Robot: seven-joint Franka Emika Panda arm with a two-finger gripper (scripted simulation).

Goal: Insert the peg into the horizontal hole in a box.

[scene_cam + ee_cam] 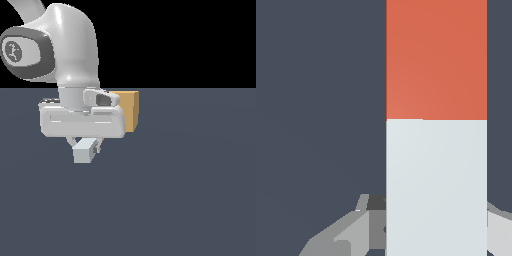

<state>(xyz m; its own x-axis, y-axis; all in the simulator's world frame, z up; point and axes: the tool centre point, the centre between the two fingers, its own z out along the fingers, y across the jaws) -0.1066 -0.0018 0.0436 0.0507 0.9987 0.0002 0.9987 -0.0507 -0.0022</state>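
My gripper is shut on the peg. In the exterior view only the peg's white end shows, end-on between the fingers. In the wrist view the peg fills the middle, with the orange-red half farther from the hand and the white half between the grey fingers. The gripper grasps the white half. The tan box stands behind the gripper near the exterior view's middle, mostly hidden by the hand. Its hole is hidden in both views.
The flat dark grey floor spreads all around. The white arm and its wrist fill the upper part of the exterior view's left.
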